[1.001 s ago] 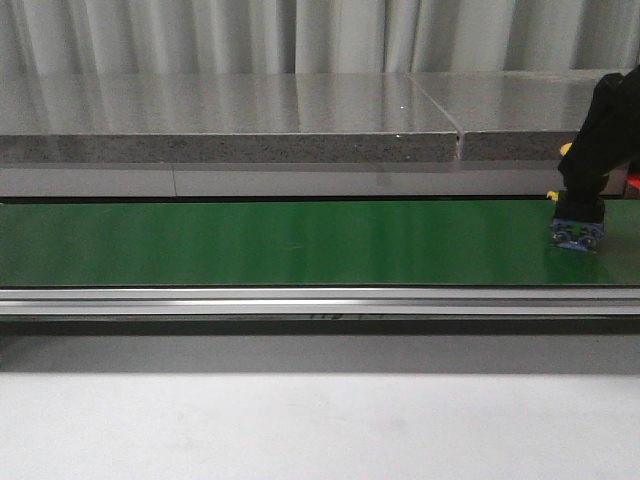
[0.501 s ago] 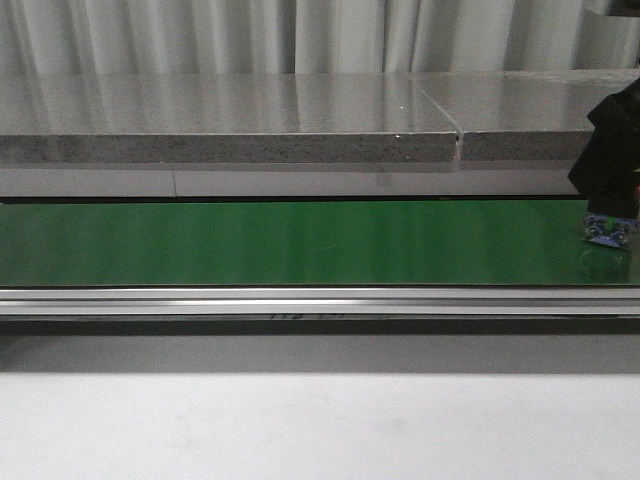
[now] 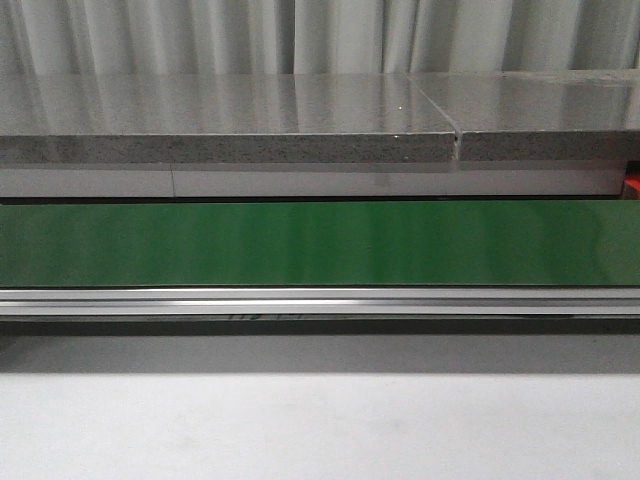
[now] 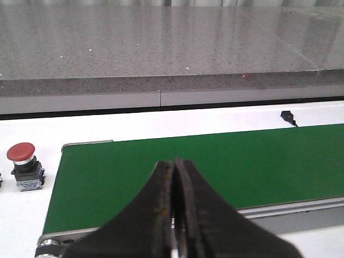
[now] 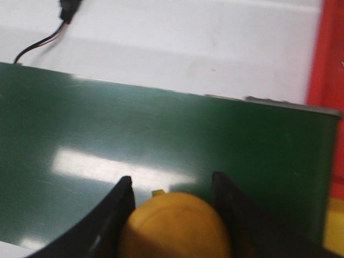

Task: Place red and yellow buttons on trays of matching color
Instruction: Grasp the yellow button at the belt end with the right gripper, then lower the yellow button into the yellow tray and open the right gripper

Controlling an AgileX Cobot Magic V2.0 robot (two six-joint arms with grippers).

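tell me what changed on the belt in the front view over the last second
The right arm, its gripper low over the green belt near the right edge a second ago, rose and slid off to the right, and is now out of the front view. The belt, the stone ledge and the rail stayed put.

Pale pleated curtains are hanging across the top of the frame, light glinting off the speckled grey stone slab beneath. A green belt is stretching across the middle, a white tabletop lying along the bottom.
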